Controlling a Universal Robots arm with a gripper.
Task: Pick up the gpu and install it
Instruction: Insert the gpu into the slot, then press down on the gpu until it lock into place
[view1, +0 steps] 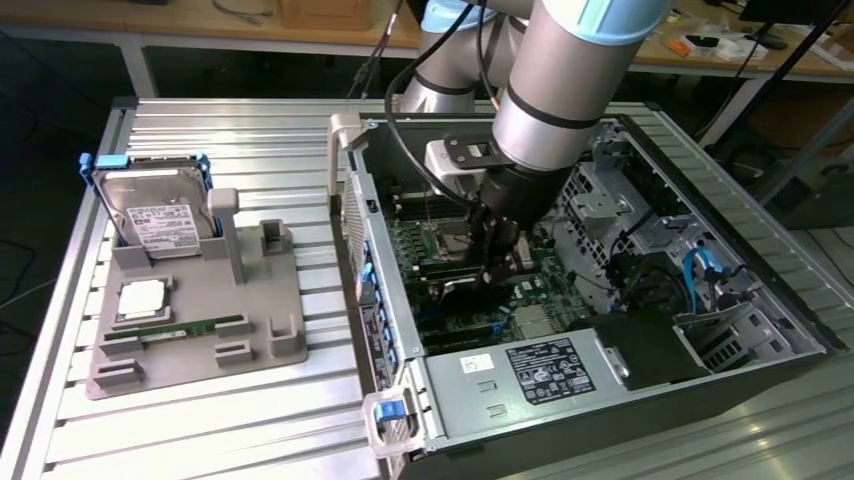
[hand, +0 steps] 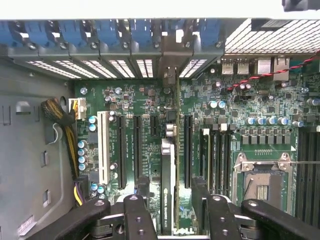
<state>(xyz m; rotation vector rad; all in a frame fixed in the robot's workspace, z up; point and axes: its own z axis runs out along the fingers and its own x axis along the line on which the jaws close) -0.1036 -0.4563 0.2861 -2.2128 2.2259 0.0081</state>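
A grey robot arm reaches down into an open computer case that lies on its side on a ribbed metal table. Its black gripper is part open around the gpu, one finger on each side of the card. Seen edge-on in the wrist view, the gpu is a thin dark card with a pale strip along one side, standing upright and running away toward the row of blue-latched rear slots. It stands on the green motherboard, among the long black expansion slots. On the exterior view's left, well apart from the case, a grey holder carries a silver hard drive and a narrow green memory stick.
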